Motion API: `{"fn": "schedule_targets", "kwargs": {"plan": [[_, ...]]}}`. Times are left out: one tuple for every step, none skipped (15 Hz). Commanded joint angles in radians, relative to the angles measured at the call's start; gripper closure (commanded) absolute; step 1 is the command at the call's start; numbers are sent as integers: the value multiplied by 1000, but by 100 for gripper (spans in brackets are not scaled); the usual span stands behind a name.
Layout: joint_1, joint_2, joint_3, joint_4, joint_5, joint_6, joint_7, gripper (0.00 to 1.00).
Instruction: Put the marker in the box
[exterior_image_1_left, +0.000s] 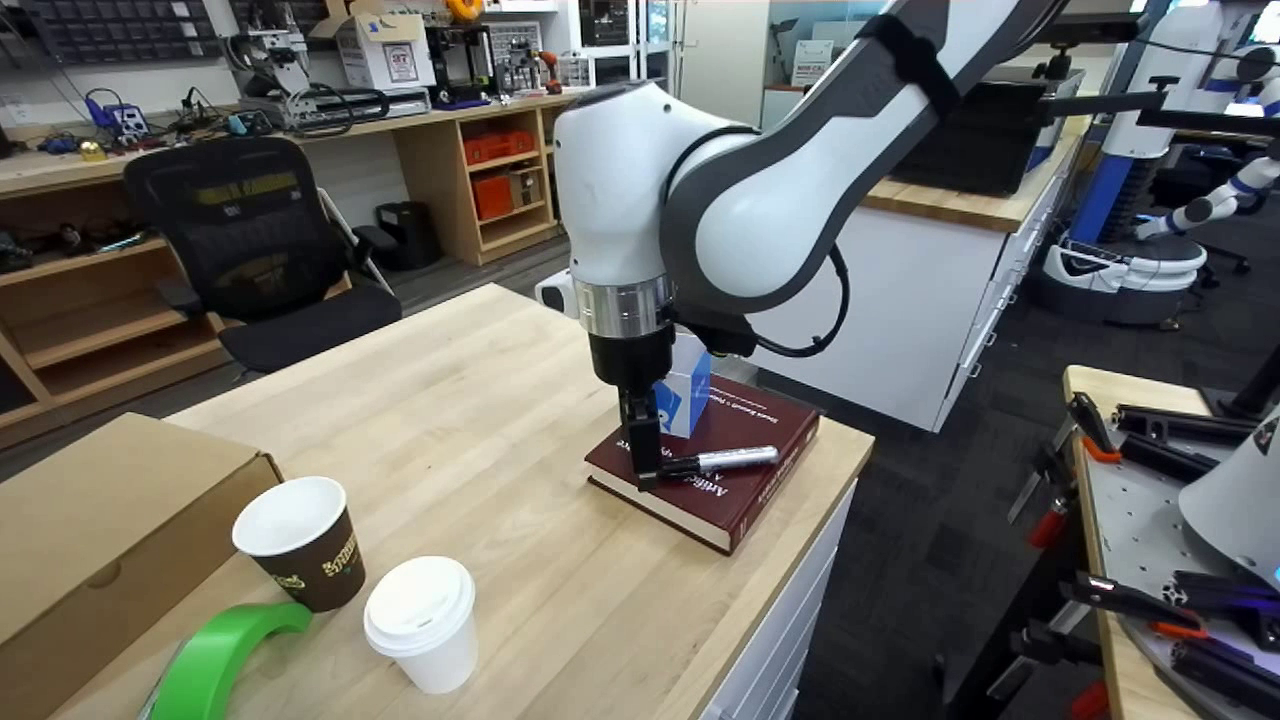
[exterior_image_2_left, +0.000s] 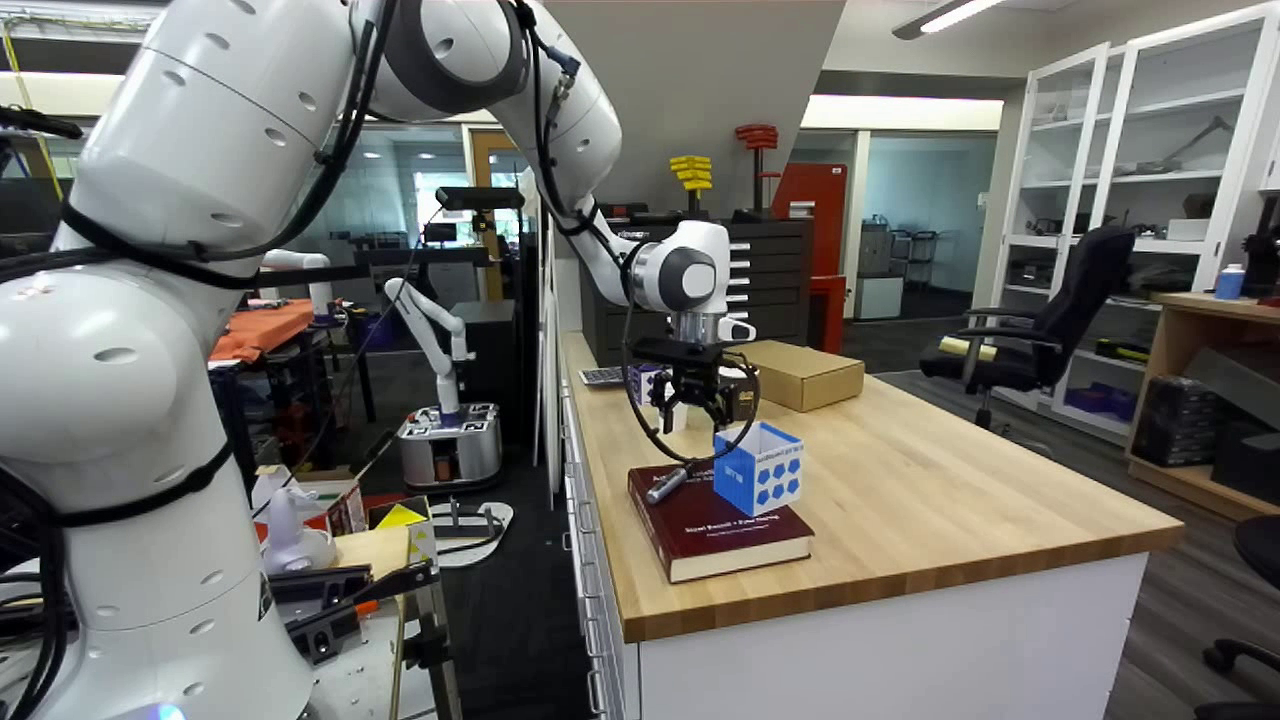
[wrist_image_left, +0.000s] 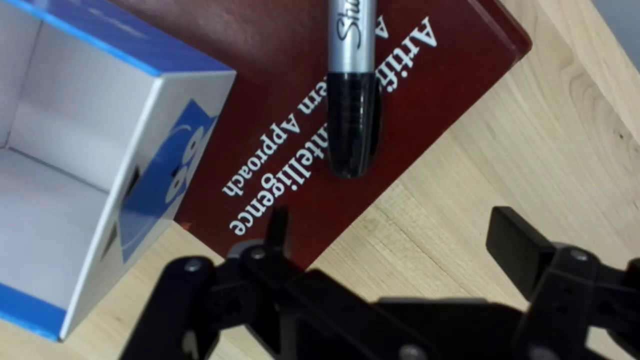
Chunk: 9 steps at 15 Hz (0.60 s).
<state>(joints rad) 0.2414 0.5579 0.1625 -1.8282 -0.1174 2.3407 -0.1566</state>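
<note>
Atop a maroon hardback book (wrist_image_left: 450, 75), right of an open-topped blue-and-white cube-shaped box (wrist_image_left: 172, 170) in the wrist view, lies a slim silver black-capped marker (wrist_image_left: 352, 90). Black two-fingered gripper (wrist_image_left: 390, 230) near the capped end, fingers spread wide, empty. Brown cardboard box (exterior_image_1_left: 110, 510), near left, in an exterior view.

1. Both exterior views are bright and fairly crisp; the wooden tabletop (exterior_image_1_left: 480, 420) is evenly lit, the floor (exterior_image_1_left: 930, 560) dim.
2. In an exterior view, a ceiling lamp (exterior_image_2_left: 959, 15) glows white at upper right; a far window (exterior_image_2_left: 432, 190) looks washed out.
3. In the wrist view, hazy glare pales the maroon book (wrist_image_left: 290, 65) near the top; the close gripper (wrist_image_left: 390, 227) is dark and soft-edged.
</note>
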Motion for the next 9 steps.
{"fn": "schedule_targets", "kwargs": {"plan": [[-13,-36,-3,-61,5,6,30,0],[-16,-38,-2,-70,7,8,32,0],[-20,-37,-2,-75,9,8,32,0],[-23,-38,-2,-82,12,8,34,0],[-26,-39,-2,-89,15,9,37,0],[-30,-40,-1,-95,19,10,39,0],[-32,-40,-1,-99,21,10,40,0],[-36,-40,-1,-105,24,12,39,0],[-38,-39,-1,-109,26,14,39,0]]}}
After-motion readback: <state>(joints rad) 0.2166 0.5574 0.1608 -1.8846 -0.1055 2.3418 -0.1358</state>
